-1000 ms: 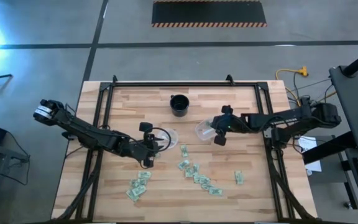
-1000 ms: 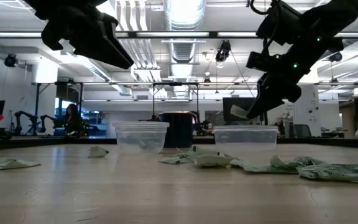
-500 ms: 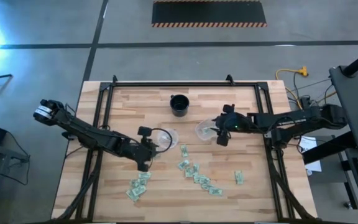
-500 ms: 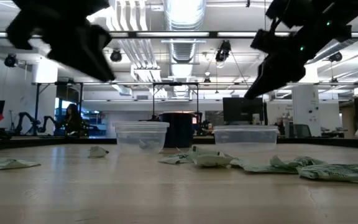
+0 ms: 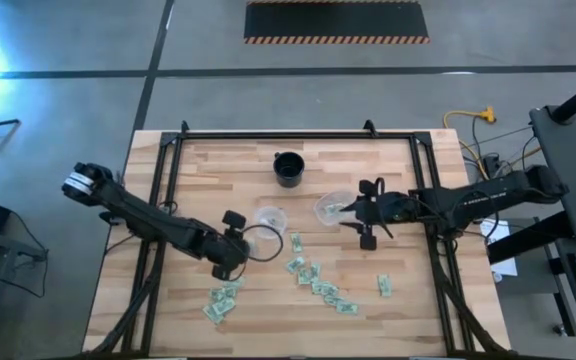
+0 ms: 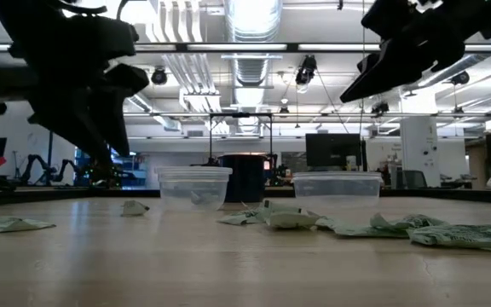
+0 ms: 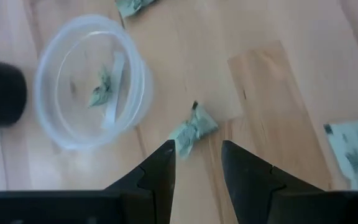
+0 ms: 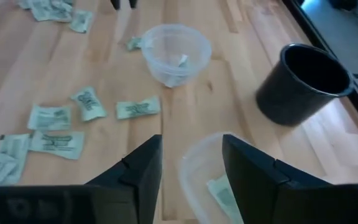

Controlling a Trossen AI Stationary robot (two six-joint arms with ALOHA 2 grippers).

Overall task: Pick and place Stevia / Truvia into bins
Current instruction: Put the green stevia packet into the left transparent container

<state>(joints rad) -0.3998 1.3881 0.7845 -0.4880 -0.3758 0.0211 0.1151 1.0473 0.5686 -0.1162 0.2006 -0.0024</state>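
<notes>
Overhead, we see green-and-white Stevia packets (image 5: 313, 280) strewn across the lower middle of the wooden table (image 5: 198, 165), a few already inside two clear bins (image 5: 269, 218) at centre frame. Our left gripper (image 5: 230, 262) hangs empty, fingers slightly parted, just below-left of one bin; our right gripper (image 5: 368, 212), likewise parted and empty, sits beside the other bin (image 5: 330, 207). A black cup (image 5: 288, 168) stands above.

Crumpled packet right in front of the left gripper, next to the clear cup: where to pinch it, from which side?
Come straight down. The left gripper is open, and the crumpled packet lies just ahead of its fingertips, apart from the clear cup. Pinch its raised, bunched middle across the narrow width; the flat edges hug the wood.
</notes>
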